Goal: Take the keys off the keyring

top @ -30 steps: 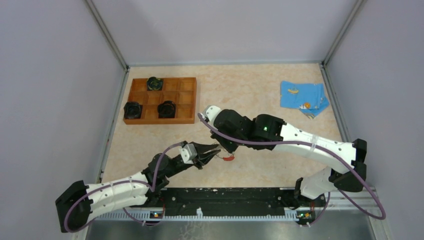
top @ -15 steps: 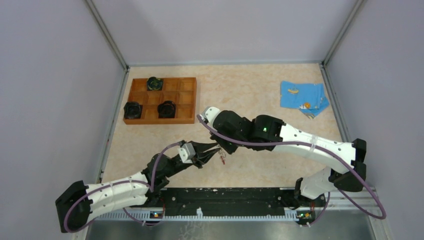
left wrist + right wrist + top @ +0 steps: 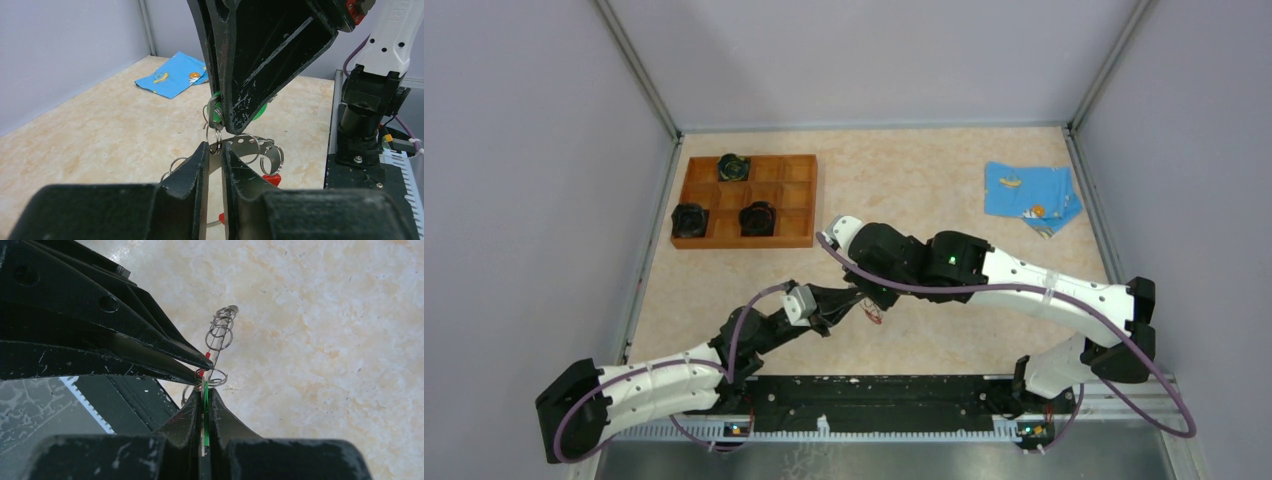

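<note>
1. The left gripper (image 3: pixel 215 146) has narrowed in the last second. It is now closing on the keyring (image 3: pixel 250 142), which sits between both arms' tips.
2. The right gripper (image 3: pixel 205 392) stays clenched on the green key (image 3: pixel 205 402), so one end is held and I judge that pulling them apart can begin once the left gripper has closed.

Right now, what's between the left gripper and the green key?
A small silvery ring hangs below the green key, reaching the left gripper; the left wrist view shows it.

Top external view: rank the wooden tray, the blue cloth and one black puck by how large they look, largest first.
1. wooden tray, clearly the largest.
2. blue cloth, smaller than the tray.
3. black puck, far smaller. All three pucks in the tray look alike in size, so any one ranks last.
</note>
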Robot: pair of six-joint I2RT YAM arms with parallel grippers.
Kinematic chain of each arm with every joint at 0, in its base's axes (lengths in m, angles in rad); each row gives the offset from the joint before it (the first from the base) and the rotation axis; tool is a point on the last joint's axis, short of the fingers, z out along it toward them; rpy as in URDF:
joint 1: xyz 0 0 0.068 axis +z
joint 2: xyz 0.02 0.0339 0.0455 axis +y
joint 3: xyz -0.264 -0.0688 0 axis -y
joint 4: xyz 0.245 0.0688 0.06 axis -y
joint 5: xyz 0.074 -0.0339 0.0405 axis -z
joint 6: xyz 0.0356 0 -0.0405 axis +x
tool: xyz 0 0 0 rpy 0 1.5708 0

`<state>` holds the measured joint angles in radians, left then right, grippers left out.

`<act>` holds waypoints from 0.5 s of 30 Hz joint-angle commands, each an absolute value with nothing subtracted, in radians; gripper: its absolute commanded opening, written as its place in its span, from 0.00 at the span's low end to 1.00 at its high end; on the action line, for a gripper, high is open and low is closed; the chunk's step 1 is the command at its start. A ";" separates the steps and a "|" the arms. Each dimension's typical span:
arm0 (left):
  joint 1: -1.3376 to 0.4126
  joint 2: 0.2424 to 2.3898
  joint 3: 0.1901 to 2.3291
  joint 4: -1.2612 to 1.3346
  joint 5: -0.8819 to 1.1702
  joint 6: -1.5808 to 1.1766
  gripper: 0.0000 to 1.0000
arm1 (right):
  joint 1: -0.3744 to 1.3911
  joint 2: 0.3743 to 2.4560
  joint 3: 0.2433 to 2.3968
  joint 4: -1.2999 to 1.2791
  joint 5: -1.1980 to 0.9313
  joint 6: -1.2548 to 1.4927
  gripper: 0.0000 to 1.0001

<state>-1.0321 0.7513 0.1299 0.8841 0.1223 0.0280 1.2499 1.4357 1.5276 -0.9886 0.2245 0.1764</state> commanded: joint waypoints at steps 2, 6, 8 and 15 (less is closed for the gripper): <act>-1.037 0.751 0.168 0.954 0.124 0.031 0.13 | 1.264 1.440 1.576 -0.977 0.238 0.179 0.00; -1.036 0.746 0.162 0.952 0.134 0.037 0.00 | 1.264 1.432 1.571 -0.980 0.276 0.187 0.00; -1.037 0.744 0.156 0.960 0.141 0.040 0.00 | 1.264 1.426 1.568 -0.984 0.308 0.194 0.00; -1.037 0.721 0.136 0.963 0.147 0.040 0.00 | 1.261 1.419 1.550 -1.006 0.389 0.211 0.00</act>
